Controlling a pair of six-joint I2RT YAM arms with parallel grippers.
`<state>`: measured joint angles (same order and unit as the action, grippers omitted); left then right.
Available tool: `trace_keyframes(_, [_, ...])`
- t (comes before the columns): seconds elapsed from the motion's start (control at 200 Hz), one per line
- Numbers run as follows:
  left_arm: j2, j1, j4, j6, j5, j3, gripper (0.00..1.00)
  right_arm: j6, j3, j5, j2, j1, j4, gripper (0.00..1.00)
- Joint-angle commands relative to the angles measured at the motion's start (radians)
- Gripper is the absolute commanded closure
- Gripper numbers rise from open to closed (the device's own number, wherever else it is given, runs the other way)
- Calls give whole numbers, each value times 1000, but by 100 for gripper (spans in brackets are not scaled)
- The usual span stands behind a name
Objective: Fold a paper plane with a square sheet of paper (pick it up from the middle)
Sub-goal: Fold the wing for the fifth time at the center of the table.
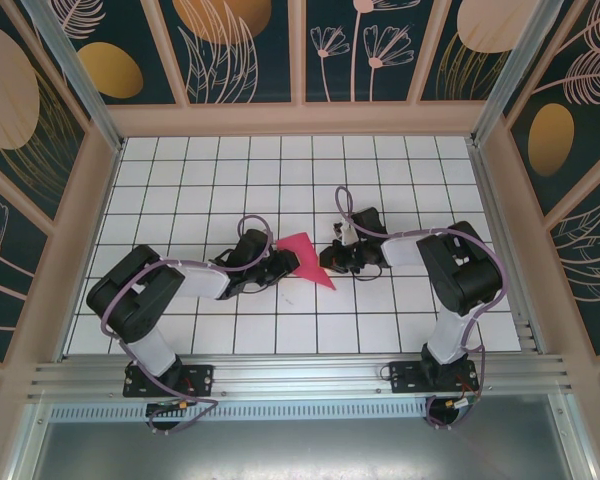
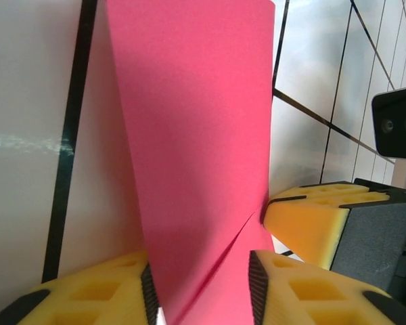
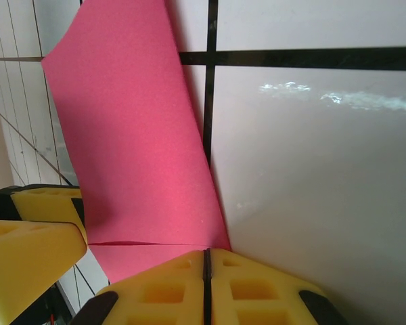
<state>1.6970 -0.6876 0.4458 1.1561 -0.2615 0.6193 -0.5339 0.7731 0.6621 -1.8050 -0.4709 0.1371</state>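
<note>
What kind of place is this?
Probably a robot test cell: a left arm and a right arm bolted to an aluminium rail, a white grid-tiled table with pink paper on it, walled by leaf-patterned panels.

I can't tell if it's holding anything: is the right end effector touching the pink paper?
Touching. In the right wrist view, the pink paper runs right up against the right end effector's closed yellow pads, no gap.

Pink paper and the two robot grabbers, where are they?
pink paper (image 1: pixel 305 255): top view, middle of the sheet.
left gripper (image 2: pixel 200 274): left wrist view, between its yellow fingertips.
right gripper (image 3: pixel 205 261): right wrist view, seam where its fingertips meet.
</note>
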Motion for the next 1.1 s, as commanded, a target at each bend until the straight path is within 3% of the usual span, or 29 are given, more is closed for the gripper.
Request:
trace_keyframes(0.0, [11,-6,56,12,-17,10,67,17,-34,-88,-47,15,-20,87])
trace_keyframes(0.155, [11,-5,49,10,15,10,83,36,-26,-93,-2,15,-29,84])
trace_keyframes(0.285, [12,-5,16,-5,29,37,90,83,-20,-127,54,13,-59,75])
trace_keyframes(0.445, [11,-6,-38,-27,41,68,92,134,-23,-207,156,10,-92,66])
trace_keyframes(0.6, [12,-5,-71,-42,51,85,93,204,-49,-368,289,-12,-87,63])
trace_keyframes(0.751, [42,-4,-108,-62,48,117,93,413,-72,-485,387,-70,-64,62])
trace_keyframes(0.936, [58,-4,-123,-68,44,136,93,815,-91,-594,399,-261,-125,58])
trace_keyframes(1.096, [67,-4,-133,-70,38,151,93,947,-162,-618,387,-317,-48,58])
